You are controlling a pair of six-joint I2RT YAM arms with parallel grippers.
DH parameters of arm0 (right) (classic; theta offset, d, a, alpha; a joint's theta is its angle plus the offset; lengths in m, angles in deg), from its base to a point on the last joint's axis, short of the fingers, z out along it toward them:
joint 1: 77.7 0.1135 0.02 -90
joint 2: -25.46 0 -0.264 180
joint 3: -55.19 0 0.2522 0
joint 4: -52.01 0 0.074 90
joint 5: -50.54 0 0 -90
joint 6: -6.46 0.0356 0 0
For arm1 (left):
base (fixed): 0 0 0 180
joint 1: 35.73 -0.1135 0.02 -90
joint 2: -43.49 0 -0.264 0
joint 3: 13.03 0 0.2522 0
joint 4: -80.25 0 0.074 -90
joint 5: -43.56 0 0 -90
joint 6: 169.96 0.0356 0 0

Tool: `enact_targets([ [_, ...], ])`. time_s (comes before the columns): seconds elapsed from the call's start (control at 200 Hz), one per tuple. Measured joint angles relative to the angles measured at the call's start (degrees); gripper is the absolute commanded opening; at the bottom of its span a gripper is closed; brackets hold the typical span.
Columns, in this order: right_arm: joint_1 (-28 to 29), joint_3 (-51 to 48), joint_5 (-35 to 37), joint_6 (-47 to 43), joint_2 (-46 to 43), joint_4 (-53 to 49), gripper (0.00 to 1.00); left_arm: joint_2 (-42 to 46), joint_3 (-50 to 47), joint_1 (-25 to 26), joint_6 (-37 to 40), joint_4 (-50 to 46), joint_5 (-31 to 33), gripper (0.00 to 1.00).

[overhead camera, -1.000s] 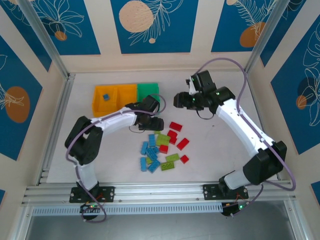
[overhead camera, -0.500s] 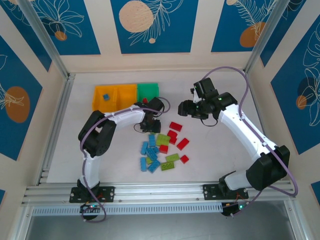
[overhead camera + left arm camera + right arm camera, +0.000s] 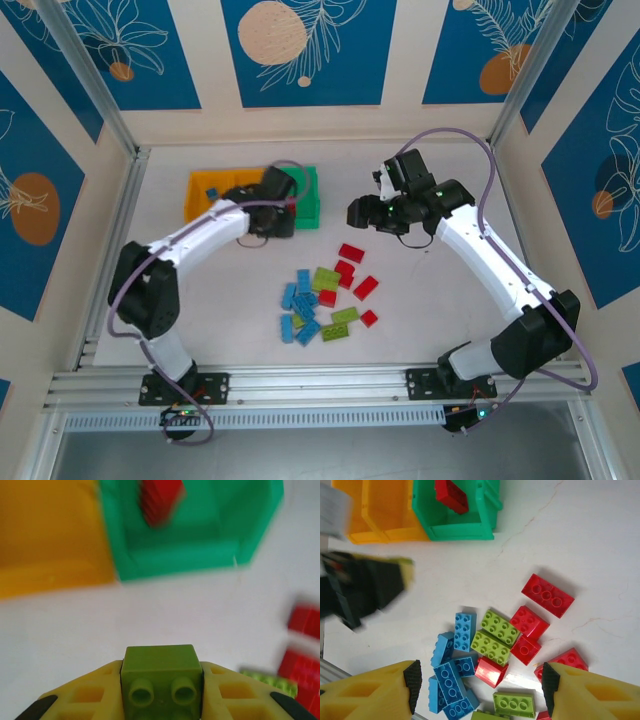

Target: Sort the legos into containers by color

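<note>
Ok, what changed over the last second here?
The left gripper swung away from the edge of the loose pile, back and left to the bins, jaws shut on a lime green brick. The right gripper shifted only slightly, jaws open and empty. The pile, the green bin and the blue brick in the orange bin look unchanged.

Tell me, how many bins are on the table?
3, in a row at the table's far left: left orange bin, middle orange bin, then green bin on the right.
</note>
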Motion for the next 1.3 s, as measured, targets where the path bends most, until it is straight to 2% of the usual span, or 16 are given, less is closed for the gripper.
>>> enact_targets([
  [0.095, 0.0, 0.0, -0.1, 0.3, 0.0, 0.2, 0.68, -1.4, 4.3, -6.5, 0.2, 1.7, 0.1, 0.31],
  [0.23, 0.0, -0.4, -0.2, 0.3, 0.3, 0.3, 0.67, -8.5, 11.3, -11.9, 0.6, 3.4, -0.3, 0.34],
  [0.325, 0.0, -1.1, -0.2, 0.3, 0.5, 0.6, 0.67, -14.5, 16.7, -12.5, 1.1, 3.4, -0.3, 0.38],
  [0.47, -0.1, -1.3, -0.2, 0.3, 0.5, 0.4, 0.67, -19.7, 21.2, -12.6, 1.6, 2.5, -0.3, 0.56],
  [0.705, -1.1, -3.9, 0.4, 0.3, 0.5, 1.2, 0.68, -18.4, 21.5, -12.7, 1.9, 0.9, -0.8, 0.55],
  [0.81, -1.2, -5.9, 1.8, 0.0, 2.1, 1.3, 0.68, -12.5, 17.6, -12.7, 1.9, 1.5, -3.5, 0.56],
  [0.97, -0.9, -6.0, 3.5, -0.4, 9.8, 1.1, 0.69, 4.8, 7.1, -12.4, 2.6, 4.7, -9.4, 0.56],
  [1.075, 0.3, -5.8, 4.8, -2.4, 16.2, 1.3, 0.74, 15.8, 1.6, -11.6, 7.0, 7.1, -13.0, 0.59],
  [1.19, 2.0, -3.1, 6.1, -6.1, 23.8, 1.0, 0.80, 25.2, -5.0, -10.0, 15.2, 8.1, -16.9, 0.70],
  [1.3, 2.7, 0.2, 6.2, -9.5, 29.2, 1.2, 0.81, 31.2, -11.9, -9.5, 22.4, 7.6, -21.0, 0.88],
])
